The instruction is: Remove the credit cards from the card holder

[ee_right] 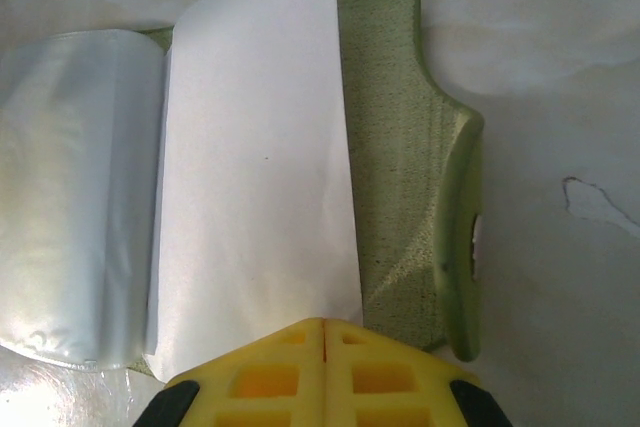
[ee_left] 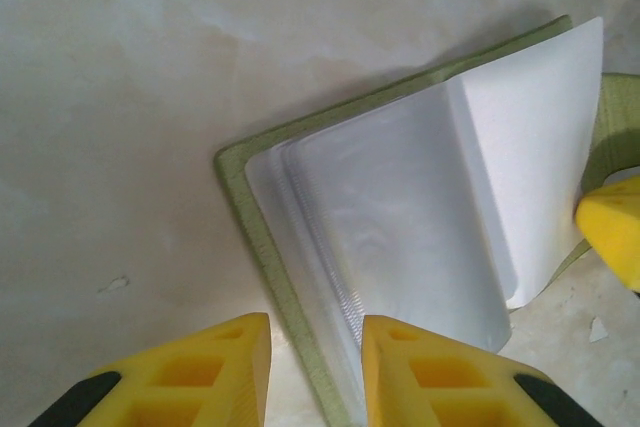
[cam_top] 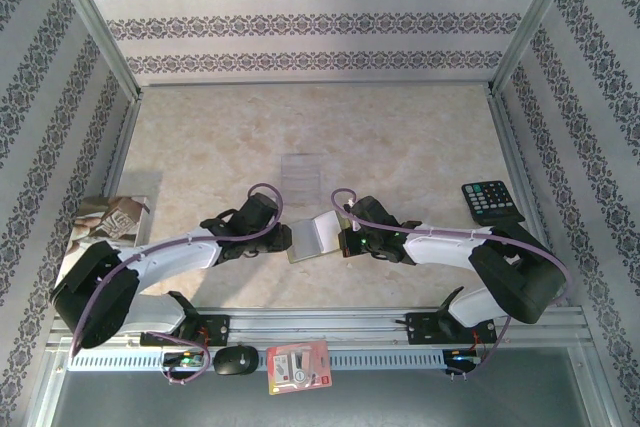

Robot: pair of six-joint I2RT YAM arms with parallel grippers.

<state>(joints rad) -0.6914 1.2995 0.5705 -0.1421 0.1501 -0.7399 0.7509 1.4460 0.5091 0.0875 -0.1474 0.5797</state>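
Two pincers meet at the card holder (cam_top: 312, 237), which lies open like a booklet on the pale, marbled surface (cam_top: 400, 137), near its front edge and between the two arms.

From above, the left pincer (cam_top: 281, 240) sits at the holder's left edge and the right pincer (cam_top: 346, 238) at its right edge. A pale translucent card (cam_top: 300, 175), thin and rectangular, lies flat on the surface just beyond the holder and apart from it. A black keyed calculator (cam_top: 490, 202) lies to the right, and a book (cam_top: 112, 217) to the left.

The left wrist view adds texture. The cover is olive green, felt-like, with rounded corners, and glossy clear sleeves (ee_left: 400, 217) are stacked inside it. The left pincer's blocky yellow fingers (ee_left: 235, 367) stand apart, astride the cover's near edge. Whether they touch it I cannot tell.

The right wrist view shows a matte white leaf (ee_right: 250, 167) curling up over the sleeves, with the cover's bare green inner face beside it, creased and notched at its outer rim. The right pincer (ee_right: 325, 332) is clenched, its fingers meeting along a thin seam at the holder's near edge. Whether the leaf is nipped between them cannot be told.
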